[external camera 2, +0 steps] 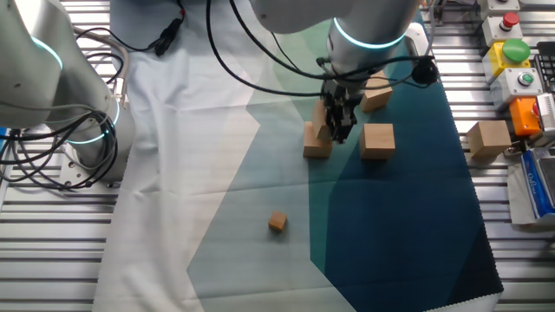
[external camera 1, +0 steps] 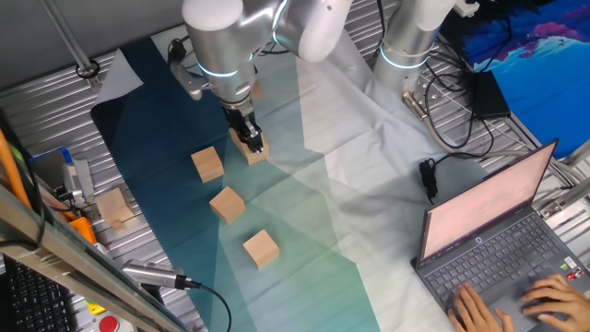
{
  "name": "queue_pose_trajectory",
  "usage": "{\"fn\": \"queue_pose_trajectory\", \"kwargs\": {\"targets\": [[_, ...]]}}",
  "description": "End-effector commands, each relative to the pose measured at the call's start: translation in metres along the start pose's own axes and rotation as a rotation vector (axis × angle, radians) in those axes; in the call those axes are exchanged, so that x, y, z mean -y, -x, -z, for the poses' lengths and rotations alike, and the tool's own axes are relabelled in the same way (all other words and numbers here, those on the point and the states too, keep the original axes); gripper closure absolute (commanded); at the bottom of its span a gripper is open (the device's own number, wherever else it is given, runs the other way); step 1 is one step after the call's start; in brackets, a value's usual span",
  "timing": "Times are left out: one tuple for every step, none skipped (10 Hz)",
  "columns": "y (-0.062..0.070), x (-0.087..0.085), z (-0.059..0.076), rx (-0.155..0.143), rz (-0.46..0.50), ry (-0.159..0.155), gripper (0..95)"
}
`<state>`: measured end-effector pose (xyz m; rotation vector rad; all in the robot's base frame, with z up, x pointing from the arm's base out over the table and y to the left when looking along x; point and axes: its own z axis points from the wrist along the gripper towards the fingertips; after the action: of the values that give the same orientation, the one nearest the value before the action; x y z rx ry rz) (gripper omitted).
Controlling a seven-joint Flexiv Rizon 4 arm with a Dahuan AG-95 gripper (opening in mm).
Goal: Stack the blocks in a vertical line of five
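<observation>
The gripper (external camera 1: 250,138) pinches one block (external camera 1: 256,152) atop another on the cloth (external camera 1: 304,212). Three more blocks (external camera 1: 227,204) sit in a row toward 6 o'clock from it.

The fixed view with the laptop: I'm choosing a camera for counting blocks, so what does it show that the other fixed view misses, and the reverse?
Only the laptop view: the laptop and the nearest block, lying alone closest to that camera. Only the other fixed view: the green button and, out in the open, a much smaller cube. Both: the tool down at a stack of two blocks, two neighbouring blocks, and an off-cloth block on the metal table.
</observation>
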<state>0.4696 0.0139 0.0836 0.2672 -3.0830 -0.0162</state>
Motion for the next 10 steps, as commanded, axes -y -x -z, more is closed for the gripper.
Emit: {"fn": "queue_pose_trajectory", "kwargs": {"targets": [[-0.001,0.003,-0.002,0.000,0.002,0.000,95.0],[-0.001,0.003,-0.002,0.001,0.001,-0.001,95.0],[-0.001,0.004,-0.004,0.001,0.000,-0.001,95.0],[-0.002,0.005,-0.005,0.001,0.001,-0.004,95.0],[-0.003,0.006,-0.005,0.001,0.002,-0.005,95.0],[-0.003,0.007,-0.006,0.002,0.004,-0.008,95.0],[-0.004,0.008,-0.008,0.005,0.001,-0.015,95.0],[-0.004,0.009,-0.011,0.009,-0.008,-0.012,95.0],[-0.003,0.009,-0.013,0.011,-0.011,-0.014,95.0],[-0.003,0.009,-0.014,0.013,-0.014,-0.011,95.0]]}}
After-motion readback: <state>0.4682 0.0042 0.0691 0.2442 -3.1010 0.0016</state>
